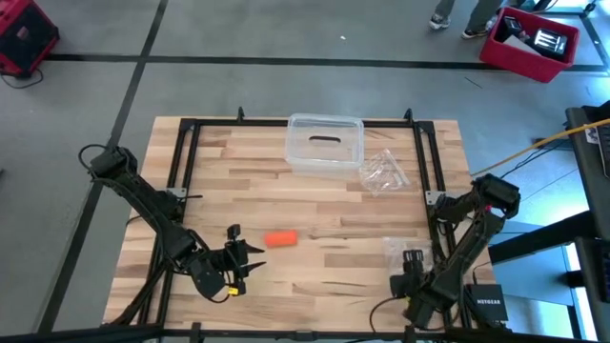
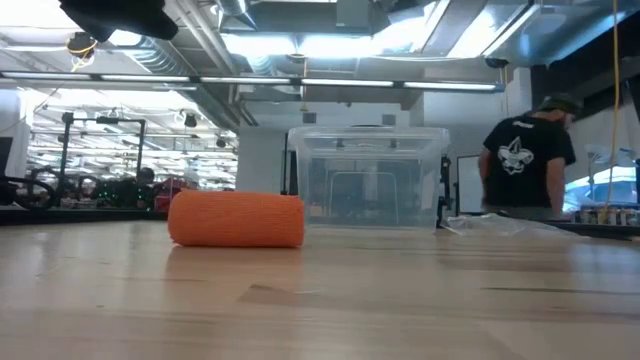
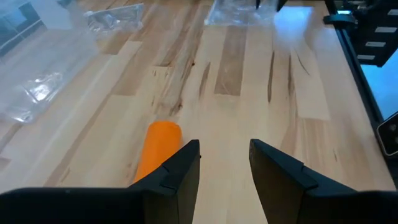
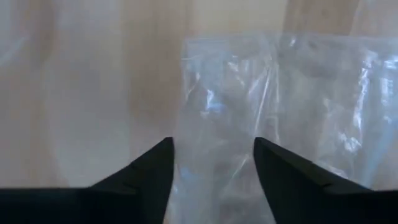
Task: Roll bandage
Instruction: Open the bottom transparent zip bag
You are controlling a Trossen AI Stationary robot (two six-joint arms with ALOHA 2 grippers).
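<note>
The pale wooden table (image 1: 315, 205) stands on a grey concrete floor. Near its middle, toward the near edge, lies the bandage (image 1: 280, 239), a compact orange roll. Just left of it sits the left gripper (image 1: 250, 259), fingers parted and empty. The right gripper (image 1: 413, 257) is moving at the near right, fingers apart over a clear plastic bag (image 4: 280, 118). A clear plastic box (image 1: 325, 144) stands at the far edge. Beyond the table a person (image 2: 527, 160) stands, back turned. The arms are partly cut off at the near edge.
</note>
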